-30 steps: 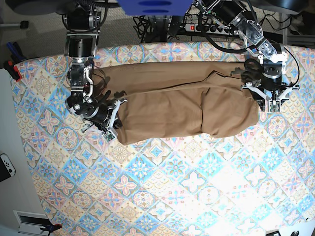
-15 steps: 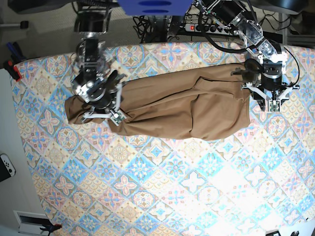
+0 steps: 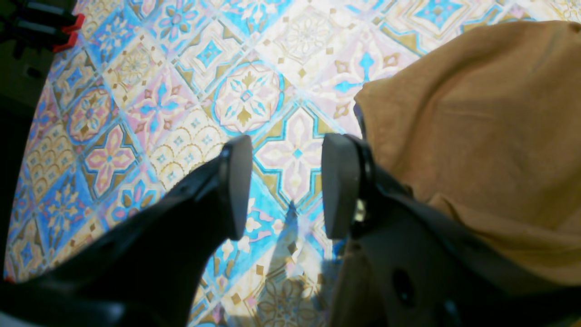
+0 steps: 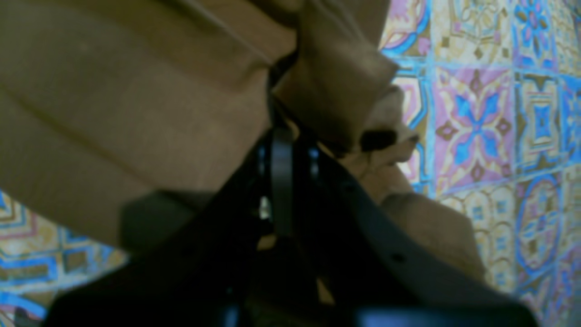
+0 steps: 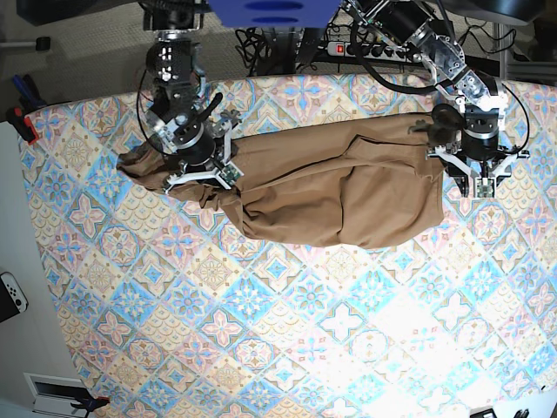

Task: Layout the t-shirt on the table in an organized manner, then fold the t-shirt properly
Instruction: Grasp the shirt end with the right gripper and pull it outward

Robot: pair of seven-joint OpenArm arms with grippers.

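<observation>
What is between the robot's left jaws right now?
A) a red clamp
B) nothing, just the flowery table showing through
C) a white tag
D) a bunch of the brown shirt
B: the left gripper stands open with only the patterned table visible in the gap, while the t-shirt lies just beside one jaw, not between the two.
</observation>
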